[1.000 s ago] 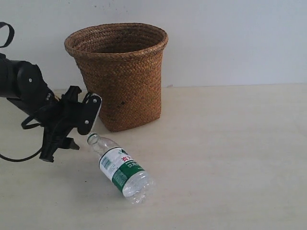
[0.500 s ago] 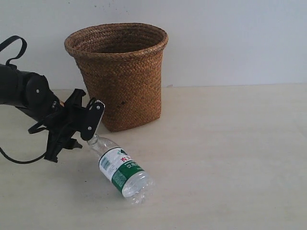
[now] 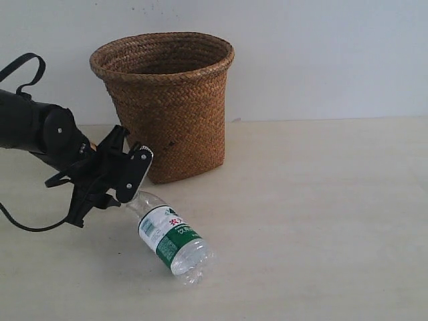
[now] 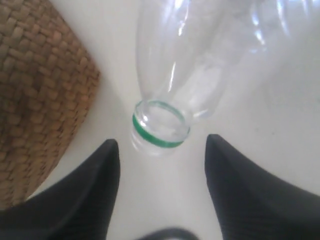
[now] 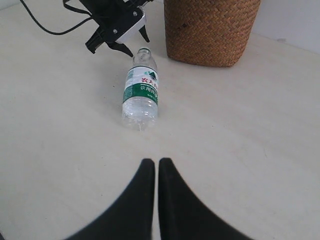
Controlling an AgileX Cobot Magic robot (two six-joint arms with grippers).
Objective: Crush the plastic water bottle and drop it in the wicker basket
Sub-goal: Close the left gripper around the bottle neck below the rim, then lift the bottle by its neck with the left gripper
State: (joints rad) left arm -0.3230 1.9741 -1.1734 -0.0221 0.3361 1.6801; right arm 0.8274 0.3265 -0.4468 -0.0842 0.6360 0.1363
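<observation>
item: left gripper (image 4: 161, 141). standing about half open and holding nothing, its two dark fingers flanking the bottle's uncapped mouth without touching it.

item: plastic water bottle (image 3: 167, 235). lying on its side on the pale tabletop (image 3: 321, 214), uncrushed, with its neck pointing at the left gripper. sitting near the foot of the wicker basket (image 3: 167, 114), outside it.

item: right gripper (image 5: 155, 162). hanging well apart from the bottle, fingers pressed together, carrying nothing.

risks: the fingers are lining up on the stiff ringed neck, so closing there is likely leaving the body uncrushed. the round bottle is lying free, so a one-sided push is likely sending it rolling or skidding. the basket wall is sitting near one finger, inviting a knock.
</observation>
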